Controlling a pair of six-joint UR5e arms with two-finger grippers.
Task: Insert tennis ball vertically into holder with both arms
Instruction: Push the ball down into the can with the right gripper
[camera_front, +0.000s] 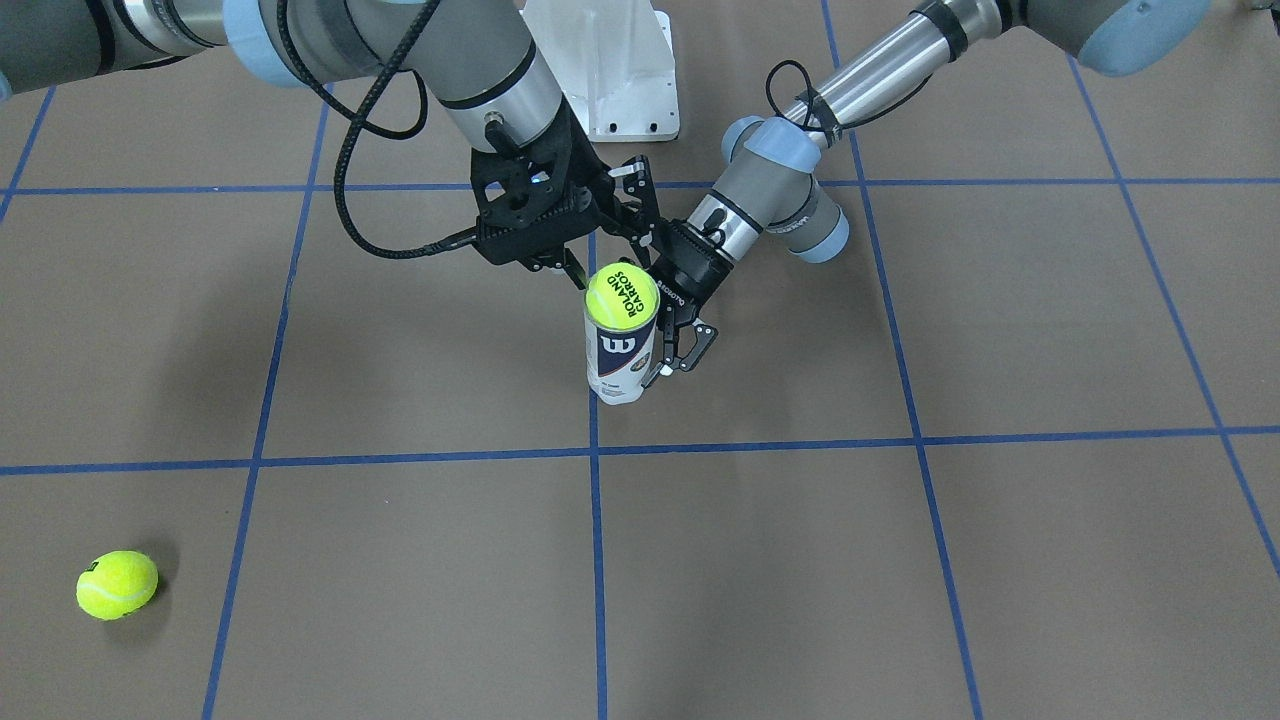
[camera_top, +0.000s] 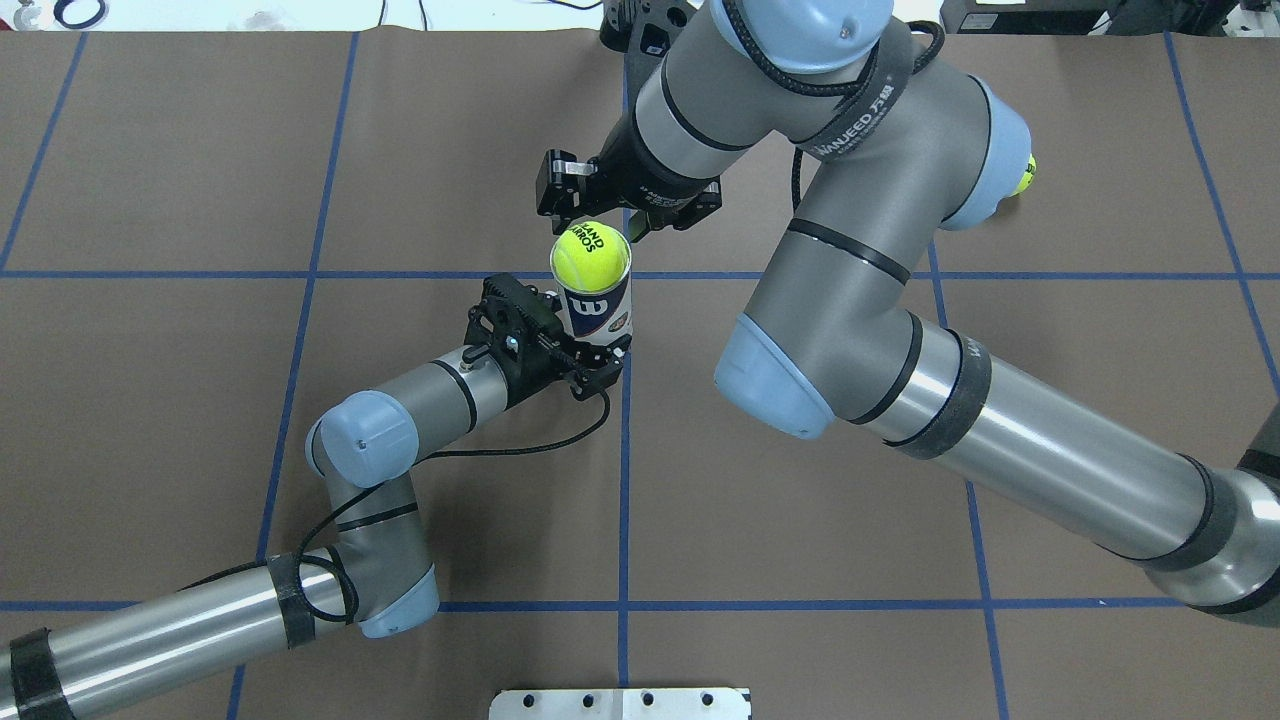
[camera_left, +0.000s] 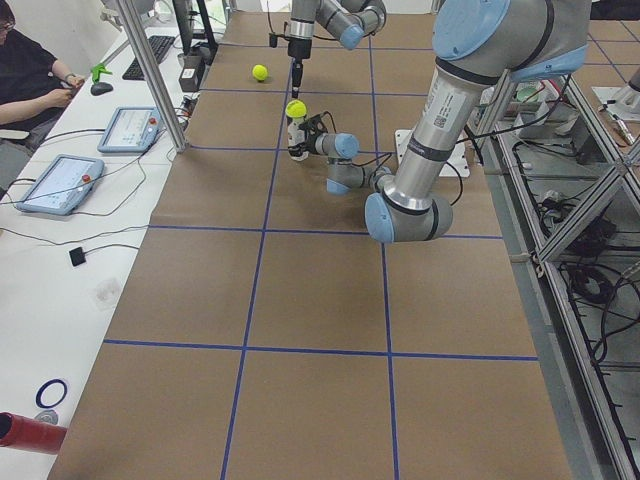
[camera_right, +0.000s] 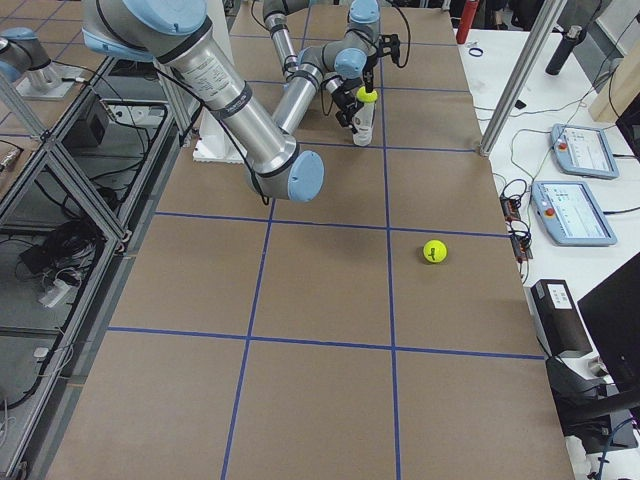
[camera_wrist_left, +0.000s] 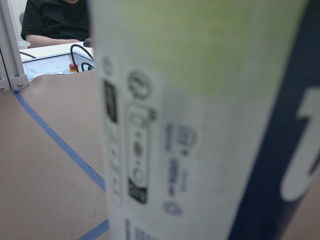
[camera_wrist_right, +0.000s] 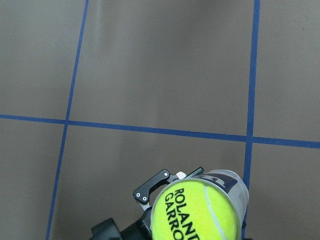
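Yellow-green tennis ball (camera_front: 621, 296) sits in the mouth of the upright holder (camera_front: 618, 365), which the left hand (camera_front: 668, 345) grasps; the right hand (camera_top: 628, 208) hangs released above.

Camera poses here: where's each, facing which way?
Front-facing: across the table, facing the robot, steeply down; left arm appears right, right arm left.
Overhead: behind the robot, forward and down; both arms, holder central.
Exterior left: table end on robot's left; left arm near.
Exterior right: opposite end; right arm near.
Left wrist: against the holder's label; no arm shows.
Right wrist: down onto the ball in the holder's mouth; a left gripper finger shows.
Shared: both side views show the loose ball.
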